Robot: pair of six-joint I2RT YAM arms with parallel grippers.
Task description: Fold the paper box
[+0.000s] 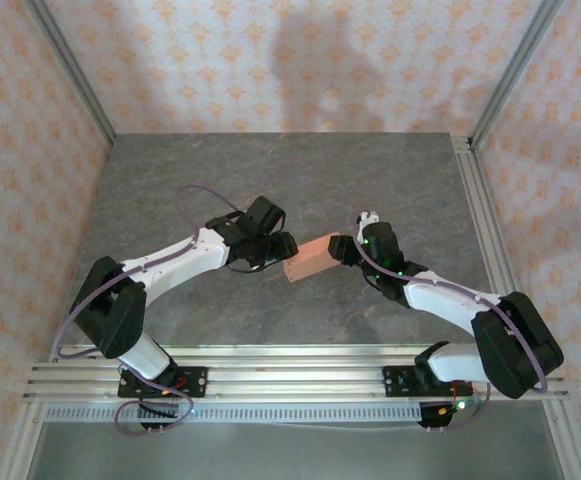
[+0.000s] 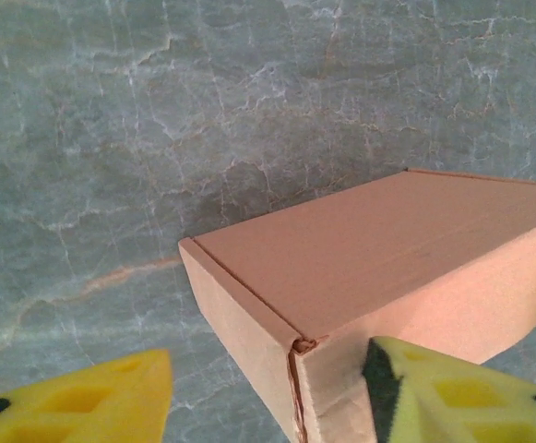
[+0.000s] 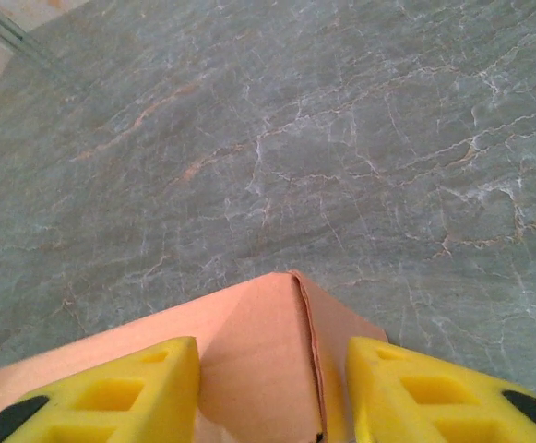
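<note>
The paper box [image 1: 310, 258] is a closed salmon-orange rectangular box, lying between the two grippers at the middle of the table. My left gripper [image 1: 280, 246] stands open at its left end. In the left wrist view a corner of the paper box [image 2: 369, 249] sits between the yellow fingers [image 2: 452, 392]; the right one is against its side wall and the left one is apart from it. My right gripper [image 1: 347, 249] holds the other end. In the right wrist view its fingers [image 3: 111, 392] press on both faces of the box's corner [image 3: 268, 351].
The grey marbled table [image 1: 270, 180] stretches behind and to both sides of the box. Patterned walls with metal corner posts [image 1: 70, 70] close it in. An aluminium rail [image 1: 290, 380] carrying the arm bases runs along the near edge.
</note>
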